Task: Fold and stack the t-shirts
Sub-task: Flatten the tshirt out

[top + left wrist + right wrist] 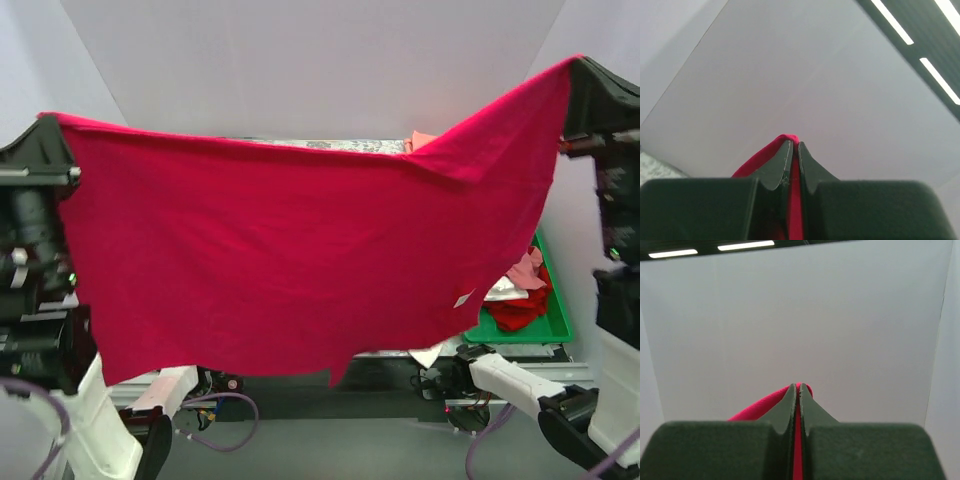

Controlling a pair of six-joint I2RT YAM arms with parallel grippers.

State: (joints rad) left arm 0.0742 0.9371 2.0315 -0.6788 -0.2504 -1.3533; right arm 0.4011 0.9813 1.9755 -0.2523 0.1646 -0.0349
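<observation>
While both arms are lifted high, my left claw (794, 144) is pressed together on one corner of the large crimson-red cloth t-shirt (270, 250), with a thin red fold showing between the fingertips. My right claw (799, 386) pinches the opposite corner the same way. The shirt hangs spread between them like a curtain. Its top edge sags in the middle, its right corner is higher than its left, and its uneven lower edge hangs free. Just past the shirt's lower right edge sits the green plastic tray (555, 325), holding a crumpled red cloth shirt (515, 312) and a pink one (527, 268). A salmon-pink piece of cloth (420, 140) peeks over the shirt's top edge. Beyond each claw's fingertips stands plain white wall (800, 315)
</observation>
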